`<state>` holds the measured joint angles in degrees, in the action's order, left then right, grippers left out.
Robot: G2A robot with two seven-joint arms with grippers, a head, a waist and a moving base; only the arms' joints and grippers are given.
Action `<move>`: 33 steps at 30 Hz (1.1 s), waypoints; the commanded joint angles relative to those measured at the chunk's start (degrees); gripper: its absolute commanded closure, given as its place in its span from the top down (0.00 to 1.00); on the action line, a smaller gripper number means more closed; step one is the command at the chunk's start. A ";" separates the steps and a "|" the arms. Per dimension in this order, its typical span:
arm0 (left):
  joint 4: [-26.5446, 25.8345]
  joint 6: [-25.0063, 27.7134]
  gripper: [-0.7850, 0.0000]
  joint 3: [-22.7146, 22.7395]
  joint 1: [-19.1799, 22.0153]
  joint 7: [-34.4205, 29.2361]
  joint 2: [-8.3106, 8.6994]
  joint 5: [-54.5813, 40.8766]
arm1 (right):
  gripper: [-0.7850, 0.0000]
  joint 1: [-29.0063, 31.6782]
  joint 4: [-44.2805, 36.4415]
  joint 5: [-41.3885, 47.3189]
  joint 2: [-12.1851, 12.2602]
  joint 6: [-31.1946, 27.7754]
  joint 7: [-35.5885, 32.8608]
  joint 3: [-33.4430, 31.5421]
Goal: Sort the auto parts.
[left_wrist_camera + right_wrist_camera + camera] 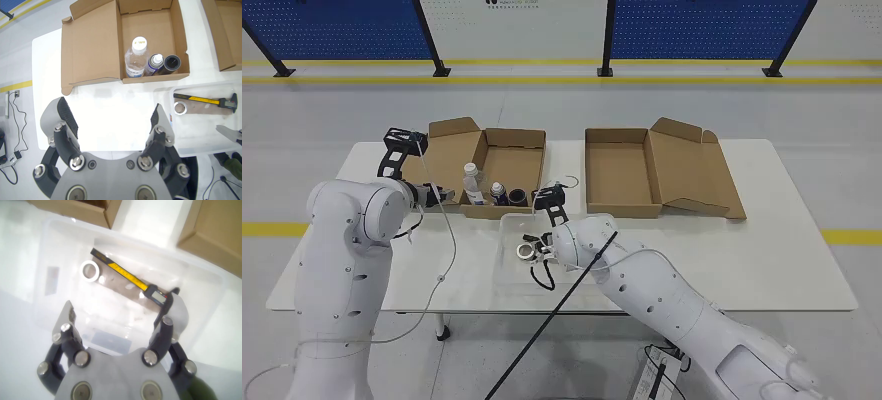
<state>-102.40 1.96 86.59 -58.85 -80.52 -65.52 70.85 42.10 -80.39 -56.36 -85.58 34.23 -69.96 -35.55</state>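
While the left gripper (109, 106) hovers open over the bench (47, 75), the open right gripper (122, 298) hangs above the tray (204, 85); next it probably must close on the caliper (128, 277) or ring (89, 270).

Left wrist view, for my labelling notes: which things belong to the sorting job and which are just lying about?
Job: caliper, metal ring, clear bin, bottle, spray can, black tube, filled box, empty box.
Lying about: power adapter, blue barriers.

Pale table (762, 240) on grey floor (542, 105), blue partitions (337, 28) behind.
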 commanded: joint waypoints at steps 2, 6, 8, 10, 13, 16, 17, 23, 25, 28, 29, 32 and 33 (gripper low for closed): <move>0.00 0.00 1.00 0.00 0.00 0.00 0.00 0.00 | 1.00 0.64 0.48 1.08 -0.14 -1.06 2.06 -0.90; 0.00 0.00 1.00 0.00 0.00 0.00 0.00 0.00 | 1.00 -1.32 2.35 1.99 -0.94 -0.72 -0.68 -0.98; 0.00 0.00 1.00 0.00 0.00 0.00 0.00 0.00 | 1.00 -2.78 3.63 1.48 -1.45 -1.64 -1.73 -0.26; 0.00 0.00 1.00 0.00 0.00 0.00 0.00 0.00 | 1.00 -4.30 4.98 0.80 -2.06 -2.85 -2.95 0.70; 0.00 0.00 1.00 0.00 0.00 0.00 0.00 0.00 | 1.00 -5.98 7.21 -0.29 -2.98 -4.41 -4.51 1.90; 0.00 0.00 1.00 0.00 0.00 0.00 0.00 0.00 | 1.00 -6.86 9.09 -0.96 -3.85 -5.41 -5.50 2.76; 0.00 0.00 1.00 0.00 0.00 0.00 0.00 0.00 | 1.00 -7.02 9.86 -0.79 -4.11 -5.84 -5.93 2.94; 0.00 0.00 1.00 0.00 0.00 0.00 0.00 0.00 | 1.00 -7.80 12.54 -3.10 -5.71 -8.15 -6.51 5.90; 0.00 0.00 1.00 0.00 0.00 0.00 0.00 0.00 | 1.00 -7.61 13.52 -2.35 -6.31 -8.94 -5.61 6.20; 0.00 0.00 1.00 0.00 0.00 0.00 0.00 0.00 | 1.00 -7.56 15.93 -1.51 -7.05 -9.91 -3.90 6.22; 0.00 0.00 1.00 0.00 0.00 0.00 0.00 0.00 | 1.00 -7.57 16.60 -1.07 -7.30 -10.33 -3.44 6.15; 0.00 0.00 1.00 0.00 0.00 0.00 0.00 0.00 | 1.00 -7.47 18.69 0.64 -7.89 -11.49 -2.16 5.55; 0.00 0.00 1.00 0.00 0.00 0.00 0.00 0.00 | 1.00 -7.54 19.30 0.64 -8.07 -11.60 -1.76 5.49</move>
<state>-102.40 1.96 86.59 -58.85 -80.52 -65.52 70.85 34.62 -61.75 -55.78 -93.50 22.76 -72.07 -29.98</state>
